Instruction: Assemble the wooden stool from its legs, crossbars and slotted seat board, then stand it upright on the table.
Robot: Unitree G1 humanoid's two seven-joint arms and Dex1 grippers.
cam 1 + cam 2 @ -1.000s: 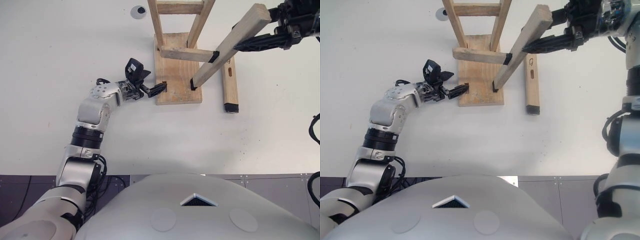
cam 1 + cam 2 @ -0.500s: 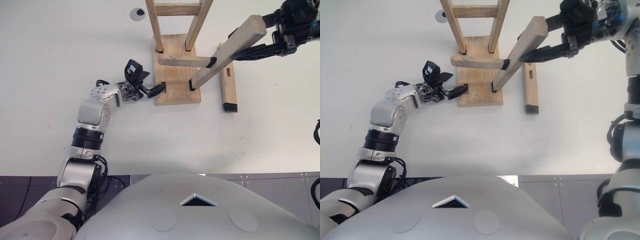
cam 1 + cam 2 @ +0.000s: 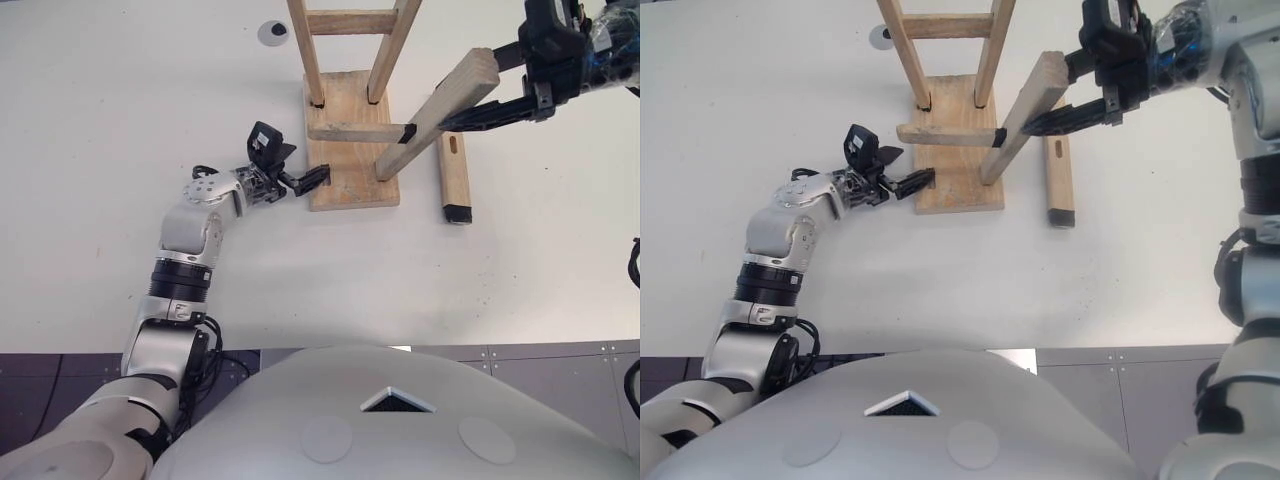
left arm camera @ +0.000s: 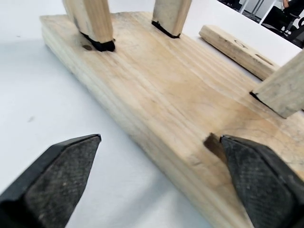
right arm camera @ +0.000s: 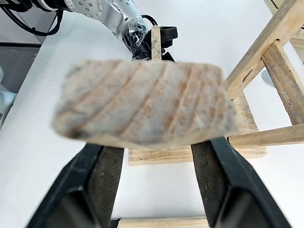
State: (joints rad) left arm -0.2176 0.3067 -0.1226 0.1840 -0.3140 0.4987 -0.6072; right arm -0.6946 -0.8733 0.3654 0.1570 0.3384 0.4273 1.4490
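Right claw (image 3: 468, 112) clamps the tilted leg (image 3: 425, 128) socketed in the seat board (image 3: 350, 185); left claw (image 3: 312, 180) gapes at that board's edge. Levering may skid the unpinned board, jamming the joint.

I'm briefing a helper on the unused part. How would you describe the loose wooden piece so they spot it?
Find the seat board on the white table. On the robot's right of it, the loose piece lies flat, apart from the board. Unlike the legs standing in the board, it is joined to nothing and shows a slot.
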